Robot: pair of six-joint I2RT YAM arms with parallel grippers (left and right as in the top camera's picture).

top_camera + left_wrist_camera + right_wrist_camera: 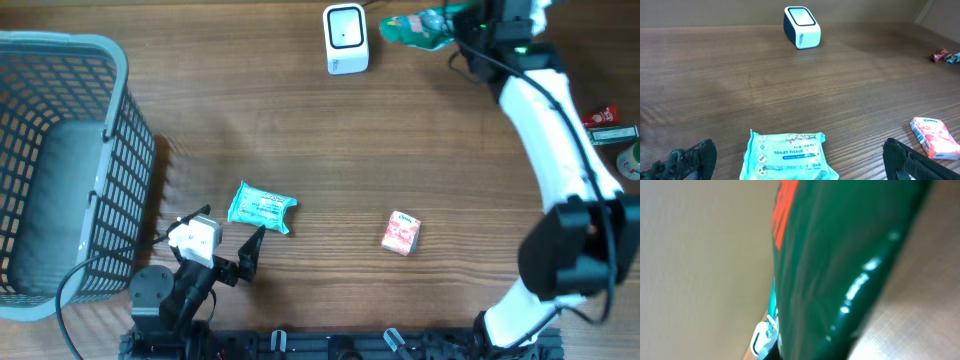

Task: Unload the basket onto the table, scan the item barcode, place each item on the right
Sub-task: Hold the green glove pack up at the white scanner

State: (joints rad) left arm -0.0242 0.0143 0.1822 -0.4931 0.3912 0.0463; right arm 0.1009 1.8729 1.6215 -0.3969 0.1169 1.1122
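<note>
Brown wood-grain table (300,130) runs under both arms, with a beige wall behind it in the right wrist view.

The right gripper (453,25) is clamped tight on one end of the green packet (415,28). The fingers themselves are hidden in the wrist view, where the packet's surface fills much of the picture. The right arm (555,150) is stretched long from its base at the near right corner, its white link reaching diagonally to the far edge of the table with the wrist turned toward the left. The green packet sticks out leftward from the fingertips and is held just beside the scanner (345,38), on its right, close but apart. The packet is clear of the wood. It is a glossy, dark green soft pouch with bright highlights along its curve, a patch of red-orange print near one end and a teal edge; no barcode can be made out.

The scanner is a small white block with a dark rounded window, standing upright near the far edge.

The left gripper (222,236) sits low at the near left with its fingers (690,159) spread wide and holding nothing. A teal wipes pack (785,155) lies flat on the wood between and just ahead of them. A pink tissue pack (401,233) lies well to the right of it, a grey basket (110,60) stands at the left edge, and red wrappers (605,118) lie at the right edge.
</note>
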